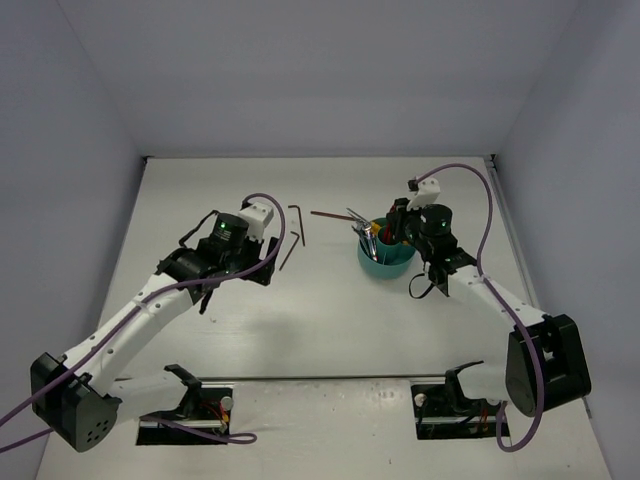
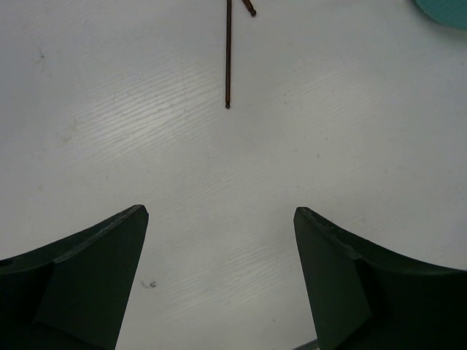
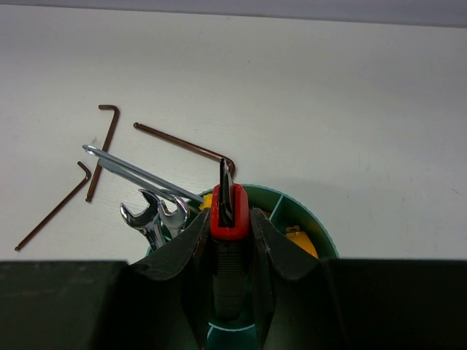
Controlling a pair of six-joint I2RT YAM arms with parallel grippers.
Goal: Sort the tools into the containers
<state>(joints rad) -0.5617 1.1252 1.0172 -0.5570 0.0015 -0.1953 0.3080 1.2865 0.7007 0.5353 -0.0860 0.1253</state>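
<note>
A red-and-black-handled tool [image 3: 229, 221] was clamped in the right pincer [image 3: 228, 215], over the teal tub [image 1: 385, 266] at the right of the white surface [image 1: 330, 320]. Silver wrenches [image 3: 152, 220] leaned in the tub. Three dark hex keys [image 1: 300, 222] lay just left of it. The left pincer [image 2: 219, 211] hung wide open and empty.

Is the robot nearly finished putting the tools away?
Partway. Silver wrenches already stand in the teal tub. The right gripper is shut on the red-handled tool, right over the tub. Three dark hex keys lie on the table outside it, and the left gripper hangs open near them, holding nothing.
</note>
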